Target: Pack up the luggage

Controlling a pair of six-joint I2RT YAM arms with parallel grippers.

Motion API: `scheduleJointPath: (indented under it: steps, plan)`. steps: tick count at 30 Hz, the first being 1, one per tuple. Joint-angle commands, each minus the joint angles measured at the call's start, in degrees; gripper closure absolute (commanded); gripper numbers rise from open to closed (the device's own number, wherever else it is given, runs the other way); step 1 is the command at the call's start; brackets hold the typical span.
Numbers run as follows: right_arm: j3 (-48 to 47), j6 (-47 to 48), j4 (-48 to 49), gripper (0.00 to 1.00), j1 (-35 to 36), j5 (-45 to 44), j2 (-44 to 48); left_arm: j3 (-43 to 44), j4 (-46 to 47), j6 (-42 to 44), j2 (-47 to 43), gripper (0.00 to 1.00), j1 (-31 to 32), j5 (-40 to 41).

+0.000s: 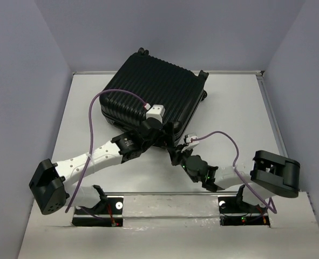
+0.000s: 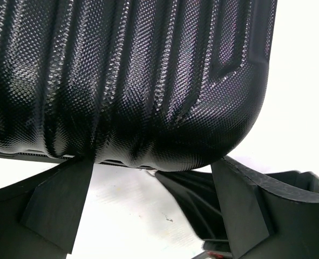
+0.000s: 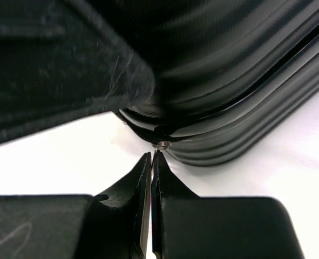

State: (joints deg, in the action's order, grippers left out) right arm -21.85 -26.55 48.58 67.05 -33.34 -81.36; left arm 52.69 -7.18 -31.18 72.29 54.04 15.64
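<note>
The luggage (image 1: pixel 148 86), a big black ribbed hard-shell suitcase, lies flat on the white table (image 1: pixel 240 108) with its wheels toward the back. My left gripper (image 1: pixel 159 135) is wide open at its near corner. In the left wrist view the textured shell (image 2: pixel 132 81) fills the space above and between the two fingers (image 2: pixel 56 199), with no contact visible. My right gripper (image 1: pixel 175 148) is shut just right of that corner. In the right wrist view its fingertips (image 3: pixel 160 162) pinch a thin zipper pull whose small metal ring (image 3: pixel 160 144) sits at the seam of the luggage (image 3: pixel 235 108).
Grey walls enclose the table on three sides. Both arm bases (image 1: pixel 100 208) (image 1: pixel 240 208) sit on the front strip. The left arm's purple cable (image 1: pixel 94 108) loops over the luggage's left side. Bare table (image 1: pixel 240 108) lies right of the luggage.
</note>
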Motion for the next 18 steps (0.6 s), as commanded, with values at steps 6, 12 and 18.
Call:
scheduleJointPath:
  steps: [6,12,18]
  plan:
    - [-0.4,-5.6,18.7,0.93,7.4,3.3,-10.9,10.9,13.9,-1.1,-0.9,0.01,-3.6,-11.7]
    - [-6.6,-0.5,11.1,0.93,7.9,2.4,-11.4,13.2,14.6,-3.6,2.2,0.01,-4.2,-19.9]
    - [-14.0,1.6,21.7,0.93,7.9,0.5,-21.4,15.0,14.0,-4.6,2.9,0.01,-4.3,-23.5]
